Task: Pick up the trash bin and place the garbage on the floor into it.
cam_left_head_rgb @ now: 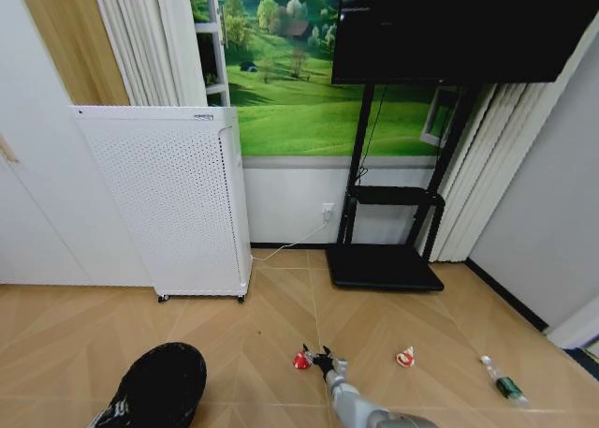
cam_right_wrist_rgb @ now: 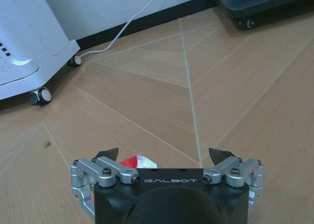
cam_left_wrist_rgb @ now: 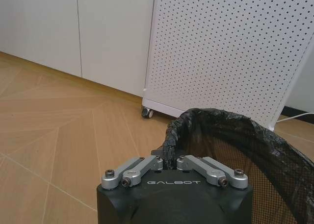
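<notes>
Right gripper (cam_right_wrist_rgb: 166, 154) spread wide, empty, just beside red wrapper (cam_left_head_rgb: 302, 359) on floor (cam_left_head_rgb: 253, 344); left gripper (cam_left_wrist_rgb: 169, 161) clamped on bin (cam_left_wrist_rgb: 230, 136) rim; could nudge wrapper aside if lowered off-centre.

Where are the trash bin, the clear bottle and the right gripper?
trash bin (cam_left_head_rgb: 161, 386): head view, its black liner.
clear bottle (cam_left_head_rgb: 505, 383): head view, its green label.
right gripper (cam_right_wrist_rgb: 165, 155): right wrist view, midway between its open fingertips.
</notes>
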You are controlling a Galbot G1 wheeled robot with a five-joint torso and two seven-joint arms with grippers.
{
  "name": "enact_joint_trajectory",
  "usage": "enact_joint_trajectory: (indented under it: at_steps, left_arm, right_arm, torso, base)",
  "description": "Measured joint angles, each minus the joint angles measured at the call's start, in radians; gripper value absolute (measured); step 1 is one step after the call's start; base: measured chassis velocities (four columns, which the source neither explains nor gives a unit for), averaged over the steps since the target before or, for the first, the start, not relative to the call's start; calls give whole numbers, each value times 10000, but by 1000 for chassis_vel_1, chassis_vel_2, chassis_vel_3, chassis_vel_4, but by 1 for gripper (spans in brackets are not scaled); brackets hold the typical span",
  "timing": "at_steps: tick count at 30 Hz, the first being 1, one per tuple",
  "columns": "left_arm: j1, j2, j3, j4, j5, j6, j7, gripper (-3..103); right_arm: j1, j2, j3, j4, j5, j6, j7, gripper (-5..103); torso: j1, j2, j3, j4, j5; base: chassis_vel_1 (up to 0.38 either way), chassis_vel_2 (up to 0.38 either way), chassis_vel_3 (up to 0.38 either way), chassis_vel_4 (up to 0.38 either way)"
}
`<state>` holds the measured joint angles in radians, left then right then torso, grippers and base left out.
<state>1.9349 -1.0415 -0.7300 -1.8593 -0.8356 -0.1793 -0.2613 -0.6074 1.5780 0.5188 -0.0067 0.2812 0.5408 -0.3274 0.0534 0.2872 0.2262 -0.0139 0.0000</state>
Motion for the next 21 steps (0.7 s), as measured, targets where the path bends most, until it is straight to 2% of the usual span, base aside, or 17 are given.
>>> enact_joint_trajectory:
  at_steps: [12,21]
  left_arm:
    - [-16,104,91,23,-6,-1,-37,7]
    - [4,127,77,63,-8,-40,23,7]
  right_arm:
    - [-435,299,17,214,170,410,277,100]
    - [-628,300,26,215,341,312,86,100]
  torso:
    - [0,0,0,4,-2]
    - [0,0,0,3,-1]
  base:
    - [0,0,0,0]
    - [0,0,0,0]
